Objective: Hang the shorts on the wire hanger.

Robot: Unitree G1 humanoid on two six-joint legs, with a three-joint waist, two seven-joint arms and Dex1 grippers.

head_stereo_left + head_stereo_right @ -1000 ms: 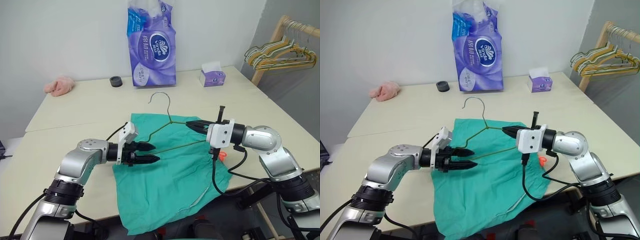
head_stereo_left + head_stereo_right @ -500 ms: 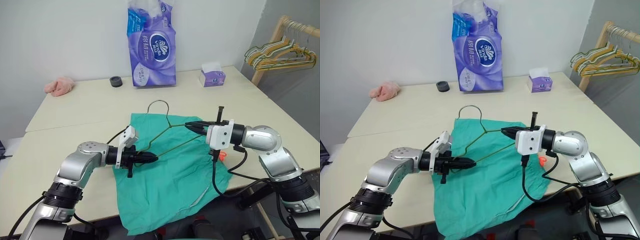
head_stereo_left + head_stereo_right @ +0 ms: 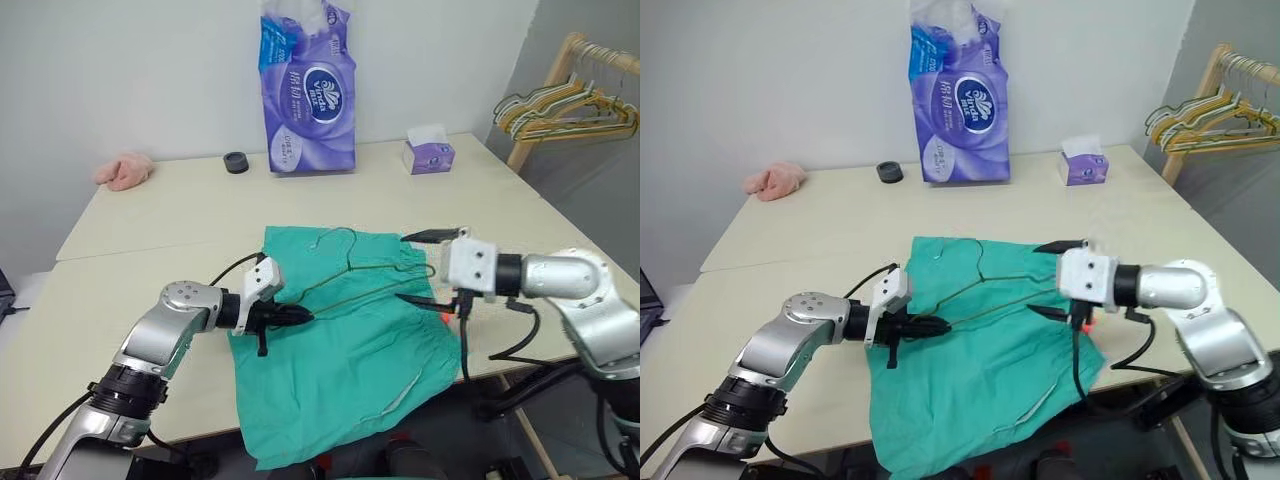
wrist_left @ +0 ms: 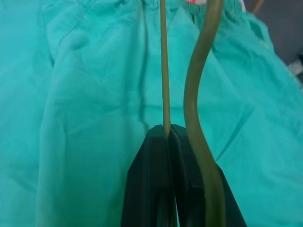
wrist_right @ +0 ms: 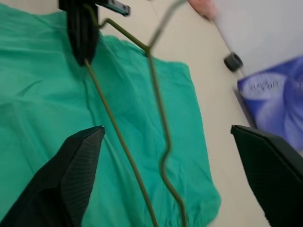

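Left wrist view shows the left hand (image 4: 173, 137) with its two black fingers pressed together on one thin rod of the wire hanger (image 4: 164, 66), the second, thicker-looking rod running just beside them, and teal cloth behind. From the head camera, the shorts (image 3: 350, 360) lie spread on the bench (image 3: 150, 220) near its front edge, their lower part drooping over that edge, the orange-red drawstring peeking out by the right hand. The hanger is held up above the cloth, hook toward the back of the bench, one corner in the left hand's pinch. The right hand (image 3: 425, 268) hangs just above the waistband end of the shorts with its fingers wide apart, holding nothing, the hanger's far corner lying between or just below them; I cannot tell whether they touch it.

As I read it, the step in hand is re-gripping so the shorts can be fed over the bottom bar. To do it well, the left pinch should stay firm and level so the thin wire does not twist or slip. The right hand should take a good fold of cloth, not the drawstring alone, lift it clear of the bench, and draw it through the triangle without dragging the hanger sideways. The overhanging fabric could pull the whole garment off the front edge.
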